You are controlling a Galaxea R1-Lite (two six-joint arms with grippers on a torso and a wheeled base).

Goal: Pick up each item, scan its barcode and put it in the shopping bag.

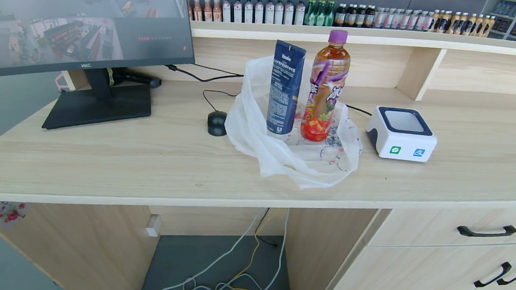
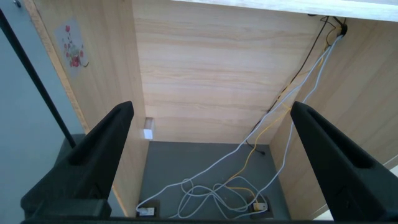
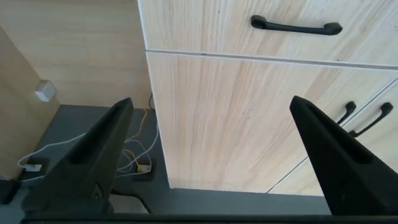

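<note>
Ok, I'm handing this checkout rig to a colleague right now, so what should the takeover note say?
Left pincer: open, empty, held low, facing the cables under the counter.
Right pincer: open, empty, held low in front of the drawers.
Things: the blue tube and the purple-capped bottle stand upright inside the shopping bag on the counter; the scanner sits to the bag's right.
Done: both items bagged; whether they were scanned cannot be told.
Left: likely nothing beyond checking the scans.
</note>
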